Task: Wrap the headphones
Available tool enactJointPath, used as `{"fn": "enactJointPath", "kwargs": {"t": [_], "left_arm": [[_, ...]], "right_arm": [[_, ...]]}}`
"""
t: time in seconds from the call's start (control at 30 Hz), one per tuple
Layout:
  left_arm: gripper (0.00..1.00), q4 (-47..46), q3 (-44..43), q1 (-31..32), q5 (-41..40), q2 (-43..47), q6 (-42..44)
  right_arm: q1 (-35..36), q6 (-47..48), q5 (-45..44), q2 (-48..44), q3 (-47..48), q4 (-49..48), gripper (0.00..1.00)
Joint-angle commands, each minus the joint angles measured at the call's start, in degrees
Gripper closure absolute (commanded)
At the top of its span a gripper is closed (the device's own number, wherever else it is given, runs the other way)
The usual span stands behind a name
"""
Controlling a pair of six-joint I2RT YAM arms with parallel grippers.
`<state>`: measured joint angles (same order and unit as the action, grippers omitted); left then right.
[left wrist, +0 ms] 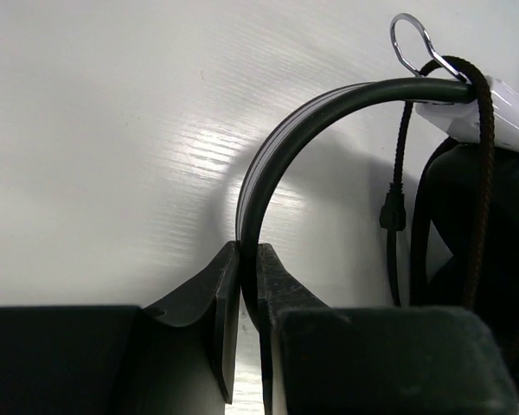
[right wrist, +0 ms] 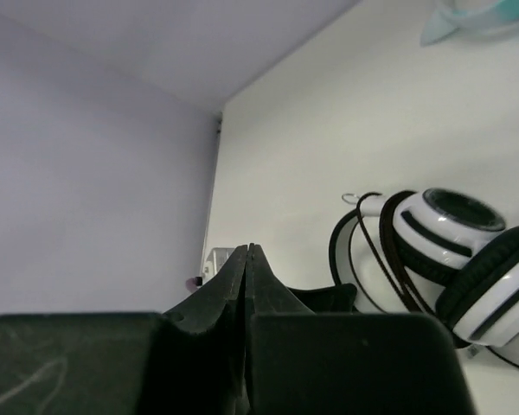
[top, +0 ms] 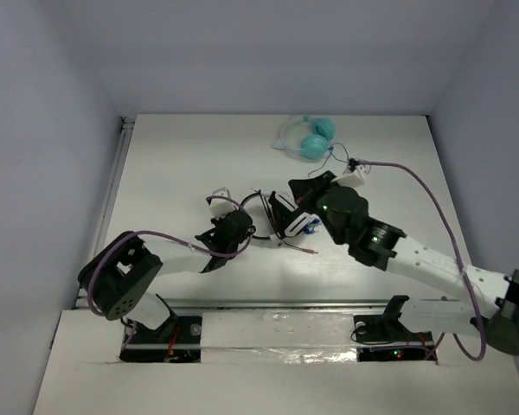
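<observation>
The white-and-black headphones [top: 284,216] lie at the table's middle, with the thin black cable looped round them. Its reddish plug end [top: 310,252] rests on the table in front. My left gripper [top: 245,227] is shut on the black headband [left wrist: 272,156]; the jaws pinch it at their tips [left wrist: 249,252]. The braided cable [left wrist: 485,173] hangs over the headband near a white earcup part [left wrist: 506,108]. My right gripper [top: 301,187] is above the headphones' far side. Its jaws [right wrist: 247,251] are pressed together with nothing seen between them. The striped earcups [right wrist: 454,246] show at its right.
Smaller teal headphones [top: 313,138] with a blue cord lie at the back of the table, also seen at the top right of the right wrist view [right wrist: 467,17]. Walls [right wrist: 86,173] enclose the table on the left, back and right.
</observation>
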<state>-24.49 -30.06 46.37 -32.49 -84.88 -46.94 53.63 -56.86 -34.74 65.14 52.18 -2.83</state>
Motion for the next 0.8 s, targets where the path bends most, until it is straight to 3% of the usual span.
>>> {"fn": "enactJointPath", "kwargs": {"t": [0.0, 0.17, 0.23, 0.27, 0.3, 0.33, 0.37, 0.4, 0.43, 0.57, 0.77], "left_arm": [[0.94, 4.97, -2.8, -0.4, -0.2, 3.31, 3.25], [0.59, 9.89, -4.04, -0.4, -0.91, 11.46, 6.5], [0.47, 12.26, -4.56, -0.4, -1.87, 15.08, 7.82], [0.31, 12.88, -4.65, -0.4, -2.05, 19.1, 9.91], [0.23, 13.67, -5.17, -0.4, -2.22, 21.23, 10.81], [0.17, 15.33, -5.44, -0.4, -2.31, 23.51, 11.68], [0.04, 16.05, -5.79, -0.4, -2.58, 27.97, 13.09], [0.01, 17.1, -6.14, -0.4, -2.93, 30.19, 13.36], [0.01, 17.37, -6.23, -0.4, -2.67, 32.39, 13.36], [0.01, 19.91, -8.25, -0.93, -0.12, 40.74, 13.8], [0.01, 31.07, -17.3, -0.93, -0.99, 44.09, 14.77]], "right_arm": [[-0.19, 8.68, -4.28, -9.05, -2.78, 0.19, 1.0], [-0.19, 16.15, -5.42, -25.2, -4.2, 8.86, 0.99], [-0.19, 17.65, -5.07, -29.18, -4.46, 12.47, 0.93], [-0.19, 18.27, -5.51, -30.94, -4.28, 13.98, 0.88], [-0.19, 18.62, -5.69, -34.09, -4.11, 15.21, 0.81], [-0.19, 18.98, -5.78, -35.42, -3.93, 17.05, 0.51], [-0.19, 19.33, -6.82, -36.57, -3.76, 17.94, 0.34], [-0.19, 18.98, -7.79, -38.41, -3.58, 20.12, 0.07], [-0.19, 18.72, -8.67, -38.95, -3.41, 21.36, 0.0], [-0.19, 17.31, -12.63, -40.36, -1.48, 26.29, 0.0], [-0.19, 16.52, -14.74, -41.5, 1.87, 31.3, 0.0]]}}
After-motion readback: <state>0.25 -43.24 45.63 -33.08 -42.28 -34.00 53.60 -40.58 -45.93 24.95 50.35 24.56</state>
